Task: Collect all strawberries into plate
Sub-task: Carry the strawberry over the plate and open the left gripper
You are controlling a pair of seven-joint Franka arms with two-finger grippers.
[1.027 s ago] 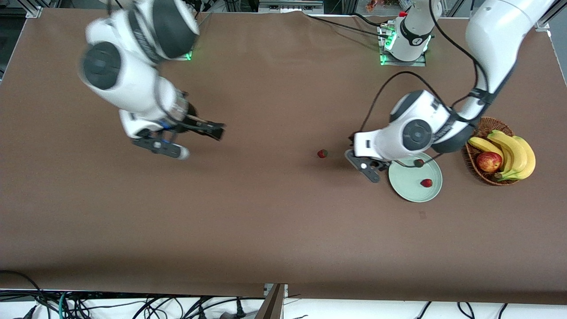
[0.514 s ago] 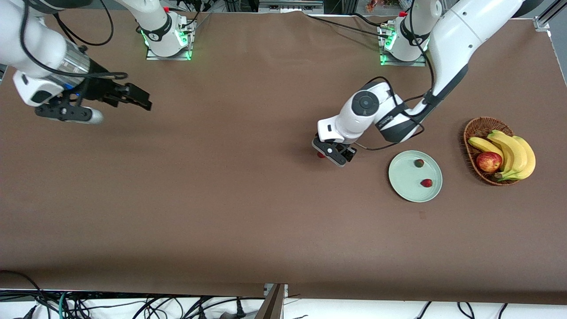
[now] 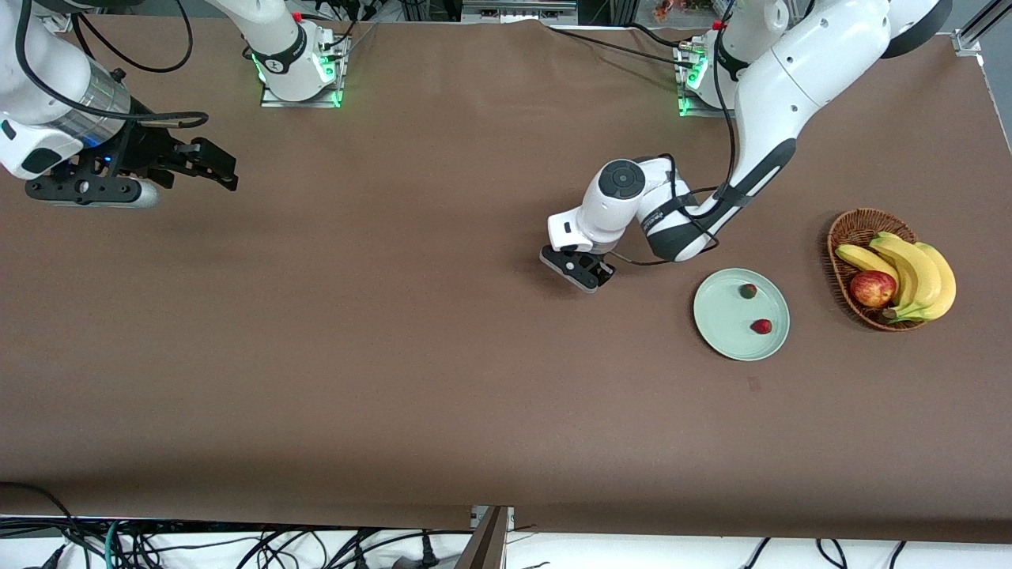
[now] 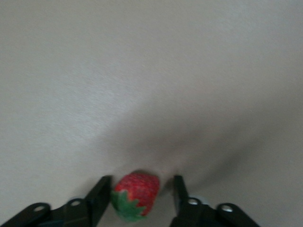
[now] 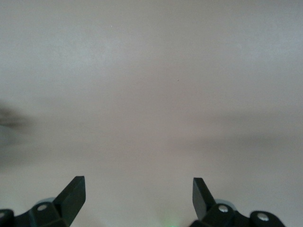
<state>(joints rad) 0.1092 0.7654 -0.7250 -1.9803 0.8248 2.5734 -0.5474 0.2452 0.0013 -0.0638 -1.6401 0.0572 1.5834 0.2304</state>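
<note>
Two strawberries [image 3: 748,291] [image 3: 761,325] lie on the plate [image 3: 723,328] at centre right of the front view. Beside it, the left gripper [image 3: 579,271] is low on the table, its fingers [image 4: 98,198] around the third strawberry [image 4: 135,195] with a gap at one side. At upper left, the right gripper [image 3: 207,164] waits with jaws spread, empty.

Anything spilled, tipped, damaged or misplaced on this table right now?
Nothing stands out. Two small red strawberries lie in the pale mint-green round plate; the third strawberry sits on the brown table between the left gripper jaws. The wicker basket stands upright. The right gripper waits open.

A robotics lab: bolted arm bases [image 3: 296,59], loose cables [image 3: 118,545], aluminium framing.
</note>
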